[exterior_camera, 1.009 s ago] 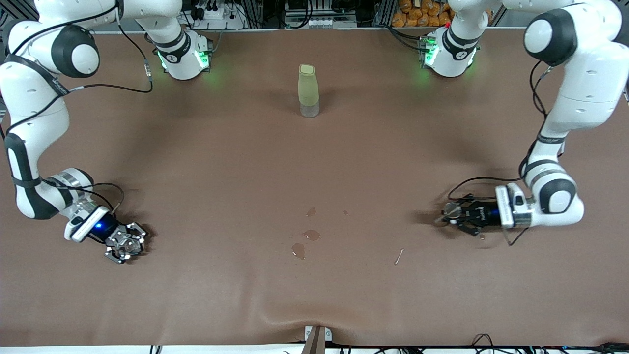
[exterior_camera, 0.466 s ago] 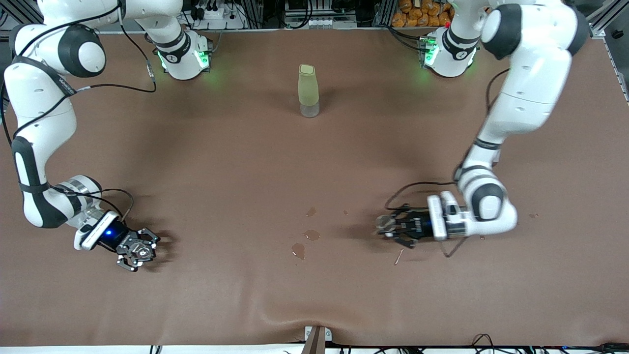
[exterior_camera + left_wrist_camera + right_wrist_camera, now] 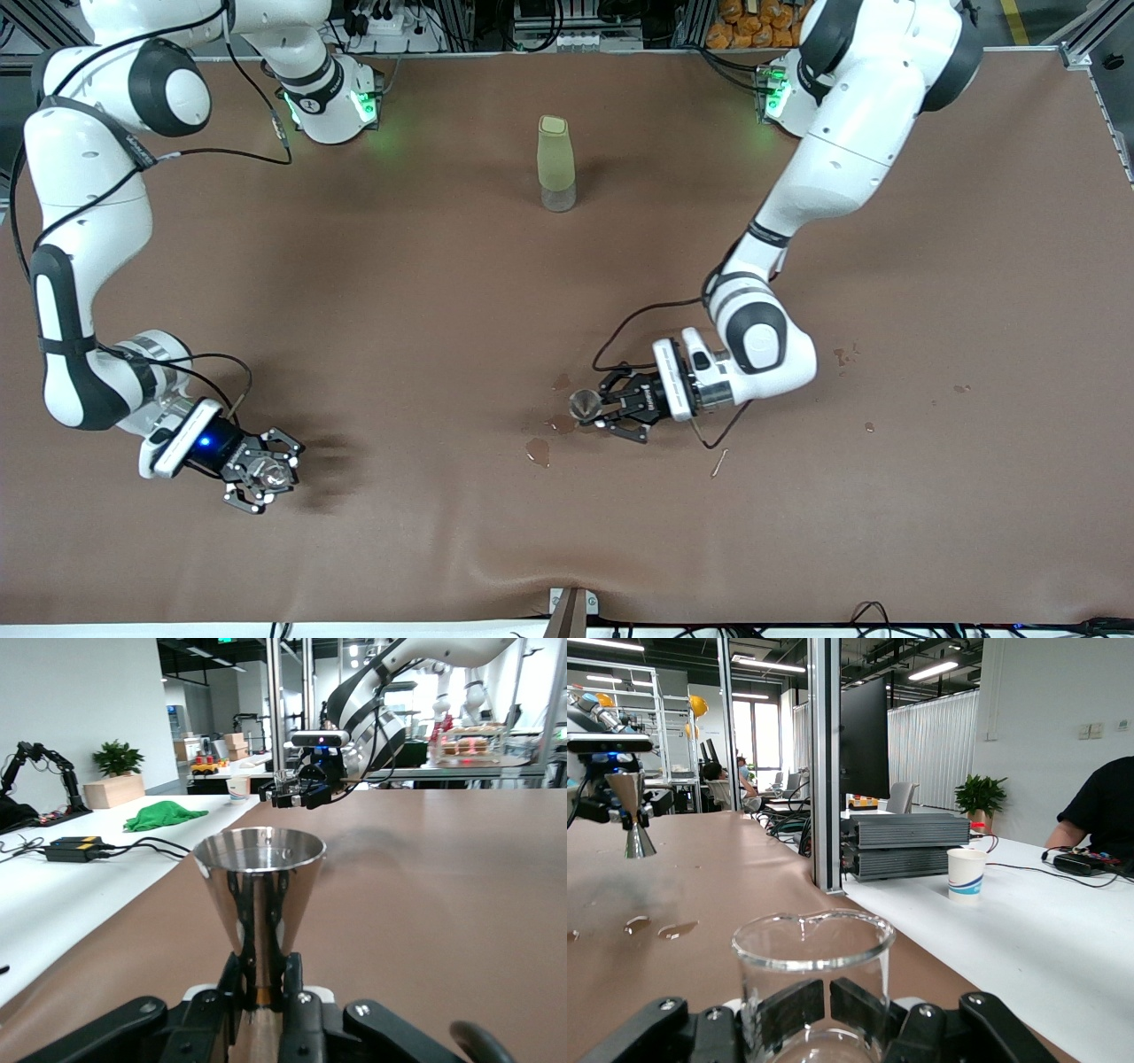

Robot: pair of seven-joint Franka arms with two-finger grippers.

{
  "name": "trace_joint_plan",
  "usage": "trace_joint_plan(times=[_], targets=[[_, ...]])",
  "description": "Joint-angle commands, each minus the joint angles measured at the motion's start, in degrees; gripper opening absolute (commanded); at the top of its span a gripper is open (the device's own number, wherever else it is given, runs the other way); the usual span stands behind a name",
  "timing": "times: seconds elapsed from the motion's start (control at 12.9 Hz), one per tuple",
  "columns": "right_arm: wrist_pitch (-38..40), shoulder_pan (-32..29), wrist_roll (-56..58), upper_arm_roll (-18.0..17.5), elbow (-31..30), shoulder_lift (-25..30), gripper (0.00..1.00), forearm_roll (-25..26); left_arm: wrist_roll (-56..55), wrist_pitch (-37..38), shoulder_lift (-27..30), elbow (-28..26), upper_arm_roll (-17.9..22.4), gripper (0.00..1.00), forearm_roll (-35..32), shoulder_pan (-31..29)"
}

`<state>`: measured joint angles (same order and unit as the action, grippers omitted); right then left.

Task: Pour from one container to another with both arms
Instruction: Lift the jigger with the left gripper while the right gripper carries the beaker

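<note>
The small silvery jigger [image 3: 585,405] is held upright by its narrow waist in my left gripper [image 3: 592,406], over the wet spots at the middle of the table. In the left wrist view the jigger [image 3: 259,873] rises straight out of the shut left gripper [image 3: 263,979]. The tiny clear glass cup [image 3: 270,470] sits in my shut right gripper [image 3: 266,472], over the table toward the right arm's end. In the right wrist view the glass cup [image 3: 813,966] stands upright in the right gripper [image 3: 829,1014], with the jigger [image 3: 631,811] farther off.
A tall pale-green bottle [image 3: 556,164] stands mid-table near the robots' bases. Wet spots [image 3: 538,451] lie under and beside the left gripper, and more drops [image 3: 842,356] toward the left arm's end. A thin stick [image 3: 719,462] lies nearer the front camera.
My left arm has swung from its end of the table to the middle, carrying the jigger. My right gripper has drifted slightly toward the middle and the front camera with the glass cup.
</note>
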<state>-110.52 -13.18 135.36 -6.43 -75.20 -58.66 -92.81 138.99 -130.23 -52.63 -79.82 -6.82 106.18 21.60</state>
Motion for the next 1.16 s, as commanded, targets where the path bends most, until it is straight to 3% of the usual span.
trace_joint_plan(times=[0.0,0.16,0.47,0.7,1.09], targets=[[-3.2,5.4,-5.0,0.5,3.1,0.7,0.00,-2.7,-0.2,-4.5,-3.3,5.9,1.5,0.00,6.8,4.2],[-7.2,8.9,-7.0,0.3,4.4,0.7,0.00,-4.1,-0.4,-8.3,-5.4,9.6,1.8,0.00,8.0,6.5],[-9.2,16.2,-11.1,0.3,5.4,2.4,0.00,-8.7,-0.6,-14.0,-6.6,11.8,1.6,0.00,11.8,9.6],[-9.5,19.8,-16.3,-0.1,7.6,2.9,0.00,-8.7,-0.5,-16.1,-6.9,12.2,1.7,0.00,12.2,10.6],[-8.8,24.6,-25.9,0.2,6.1,6.7,0.00,-8.5,0.1,-16.4,-7.0,12.1,1.8,0.00,12.3,11.4]])
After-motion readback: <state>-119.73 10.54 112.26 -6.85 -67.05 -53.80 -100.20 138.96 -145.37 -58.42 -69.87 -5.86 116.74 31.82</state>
